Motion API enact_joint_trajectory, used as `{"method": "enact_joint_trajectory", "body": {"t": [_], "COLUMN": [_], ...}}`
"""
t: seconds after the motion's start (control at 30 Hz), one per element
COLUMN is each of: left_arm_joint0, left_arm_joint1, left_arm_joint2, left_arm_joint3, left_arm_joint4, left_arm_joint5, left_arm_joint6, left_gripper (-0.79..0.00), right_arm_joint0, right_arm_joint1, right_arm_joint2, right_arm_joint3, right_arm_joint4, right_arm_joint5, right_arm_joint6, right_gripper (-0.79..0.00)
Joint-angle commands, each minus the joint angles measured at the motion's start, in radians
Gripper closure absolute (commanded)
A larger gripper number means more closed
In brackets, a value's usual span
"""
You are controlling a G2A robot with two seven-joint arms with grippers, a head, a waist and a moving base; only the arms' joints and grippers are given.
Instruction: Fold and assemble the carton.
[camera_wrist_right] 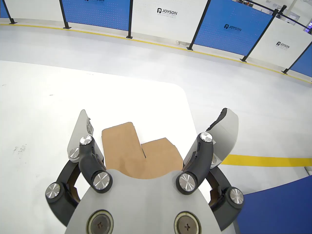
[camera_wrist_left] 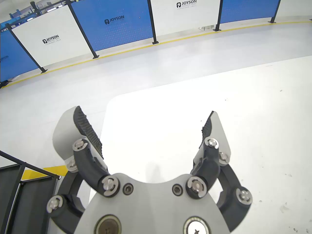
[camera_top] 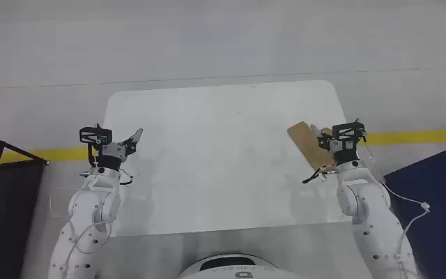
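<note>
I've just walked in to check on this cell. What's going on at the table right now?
The robot is set up to fold a carton, but nothing is folded yet. The brown carton lies flat near the right edge of the table. The right pincer is open above it and is not gripping it. The left pincer is also open, near the table's left edge, and holds nothing.

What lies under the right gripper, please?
Under the right gripper lies a flat brown carton on the white table, jaws open, not gripping. The gripper's body covers its near end.
</note>
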Motion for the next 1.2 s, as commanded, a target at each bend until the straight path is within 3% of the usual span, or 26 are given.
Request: {"method": "enact_joint_trajectory", "body": {"t": [0.0, 0.23, 0.33, 0.47, 0.63, 0.87, 1.03, 1.17], "left_arm_joint0": [0.000, 0.000, 0.000, 0.000, 0.000, 0.000, 0.000, 0.000], "left_arm_joint1": [0.000, 0.000, 0.000, 0.000, 0.000, 0.000, 0.000, 0.000], "left_arm_joint2": [0.000, 0.000, 0.000, 0.000, 0.000, 0.000, 0.000, 0.000], "left_arm_joint3": [0.000, 0.000, 0.000, 0.000, 0.000, 0.000, 0.000, 0.000], "left_arm_joint4": [0.000, 0.000, 0.000, 0.000, 0.000, 0.000, 0.000, 0.000], "left_arm_joint5": [0.000, 0.000, 0.000, 0.000, 0.000, 0.000, 0.000, 0.000], "left_arm_joint6": [0.000, 0.000, 0.000, 0.000, 0.000, 0.000, 0.000, 0.000], "left_gripper": [-0.784, -0.785, -0.785, -0.785, -0.785, -0.785, -0.785, -0.785], "right_arm_joint0": [0.000, -0.004, -0.028, -0.038, -0.028, 0.064, 0.175, 0.202], "right_arm_joint1": [0.000, 0.000, 0.009, 0.030, 0.050, 0.051, 0.047, 0.050], "right_arm_joint2": [0.000, -0.003, 0.019, 0.137, 0.242, 0.168, 0.118, 0.116], "right_arm_joint3": [0.000, 0.004, -0.001, 0.029, 0.099, 0.198, 0.333, 0.384], "right_arm_joint4": [0.000, 0.004, 0.058, 0.148, 0.139, 0.038, 0.063, 0.057], "right_arm_joint5": [0.000, -0.012, -0.185, -0.394, -0.515, -0.483, -0.453, -0.454], "right_arm_joint6": [0.000, 0.005, 0.060, 0.203, 0.265, 0.247, 0.299, 0.313], "right_gripper": [-0.784, -0.785, -0.785, -0.785, -0.785, -0.785, -0.785, -0.785]}}
